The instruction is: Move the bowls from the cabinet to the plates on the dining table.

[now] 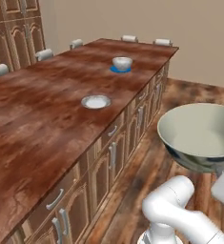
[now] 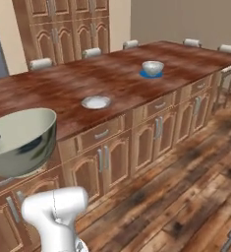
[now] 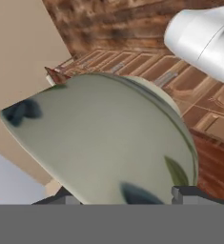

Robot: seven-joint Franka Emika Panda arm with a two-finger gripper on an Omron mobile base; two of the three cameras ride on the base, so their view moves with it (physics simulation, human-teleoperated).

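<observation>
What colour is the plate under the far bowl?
Bright blue plate, clearest in the right base view.

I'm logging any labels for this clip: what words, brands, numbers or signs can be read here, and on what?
None: no readable text on the grey-green bowl, the pale bowl on the blue plate, the white-grey plate or the dining table. The bowl's dark marks are pattern, not letters.

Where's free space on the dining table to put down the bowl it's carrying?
The white-grey plate near the table's front edge is bare, with open wood all around it. The blue plate farther along already holds the pale bowl. The dining table has broad bare top elsewhere. The gripper carries the grey-green bowl off the table, over the floor.
</observation>
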